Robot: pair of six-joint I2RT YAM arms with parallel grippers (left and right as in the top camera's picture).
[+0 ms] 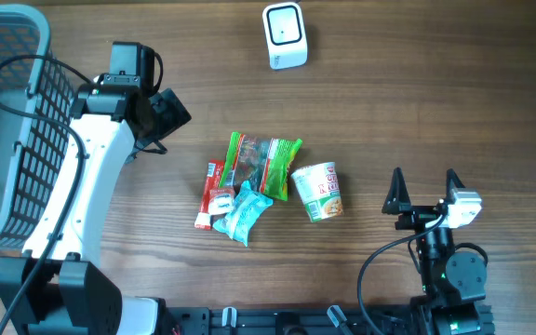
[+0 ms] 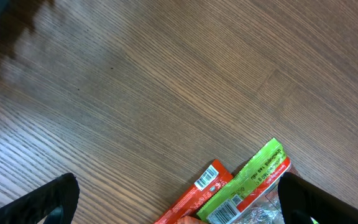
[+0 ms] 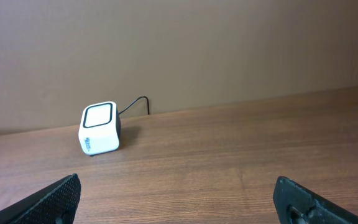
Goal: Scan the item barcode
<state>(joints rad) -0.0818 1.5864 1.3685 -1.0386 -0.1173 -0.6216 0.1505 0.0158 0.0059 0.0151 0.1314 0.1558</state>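
film on the green snack packet (image 1: pixel 263 166) looks light, soft and slippery; i'd pinch a sealed end, clear of the barcode. left gripper (image 2: pixel 179 183) and right gripper (image 1: pixel 423 181) both gape wide, empty.

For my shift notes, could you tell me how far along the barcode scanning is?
Nothing looks done: the snack packets and cup noodle lie mid-table, apart from the scanner. Nothing in hand: left tool and right tool stand open, empty. Picking up and scanning remain.
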